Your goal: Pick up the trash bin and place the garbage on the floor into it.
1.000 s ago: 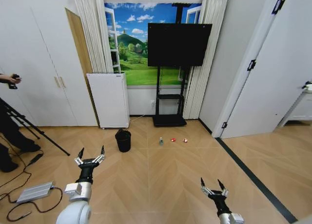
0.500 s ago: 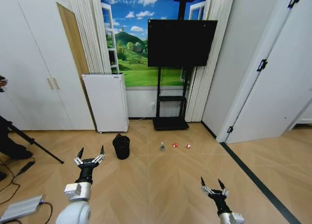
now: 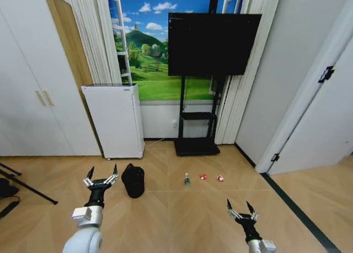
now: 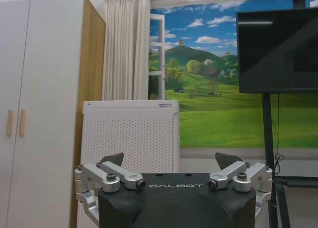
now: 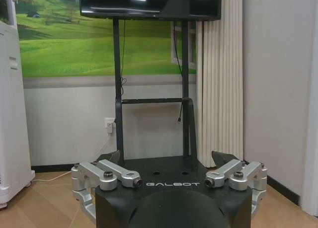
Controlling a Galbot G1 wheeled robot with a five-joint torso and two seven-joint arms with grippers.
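- Trash bin (image 3: 133,181): small black mesh basket on the floor (image 3: 182,220), just in front of the white air purifier (image 3: 114,120), slightly right of it.
- Garbage in a short row to the right of the bin, near the black TV stand base (image 3: 196,147): clear bottle (image 3: 187,179) on the left, then two red-and-white wrappers (image 3: 203,177) and (image 3: 220,178), all apart from one another.
- Left pincer (image 3: 100,177): held low at near left, fingers spread apart, holding nothing; well short of the bin, not touching it.
- Left pincer (image 4: 174,164) in its wrist view: facing the purifier and the landscape wall picture.
- Right pincer (image 3: 241,210): at near right, fingers apart and empty, well short of the garbage.
- Right pincer (image 5: 168,161) in its wrist view: facing the TV stand and curtain.
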